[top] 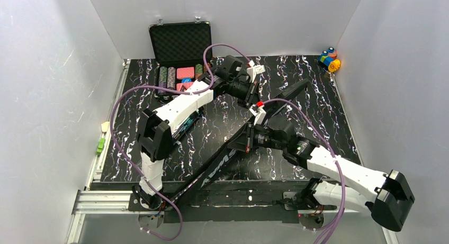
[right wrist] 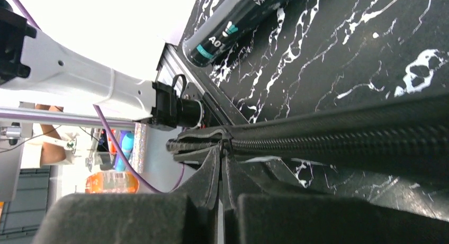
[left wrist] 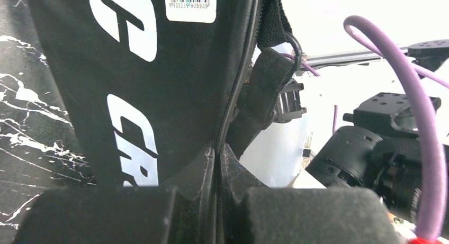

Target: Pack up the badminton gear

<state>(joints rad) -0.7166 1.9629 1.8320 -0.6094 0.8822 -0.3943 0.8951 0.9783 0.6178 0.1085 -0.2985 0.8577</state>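
Bag [left wrist: 74, 64]: large white lettering, only "CR" legible, 7 o'clock in left wrist view; remainder cropped.
Barcode sticker [left wrist: 190, 5], 12 o'clock on bag: digits read "933259 905939".
Tube [right wrist: 238, 21]: white "A0…" beside teal mark, inverted "…OKA" fragment; rest illegible.

At the near edge of the bench [top: 317, 96] sit both black bases; the left arm [top: 180, 109] and the right arm [top: 344, 172] have white shells between boxy black motor housings [top: 156, 135]; a lilac cable [left wrist: 428, 164] runs along each, the right one ending in a red plug; a black wrist plate shows small screw holes; the left end effector [left wrist: 217, 154] and right end effector [right wrist: 221, 148] have matt black blocky fingers [left wrist: 100, 215] tapering to thin tips.
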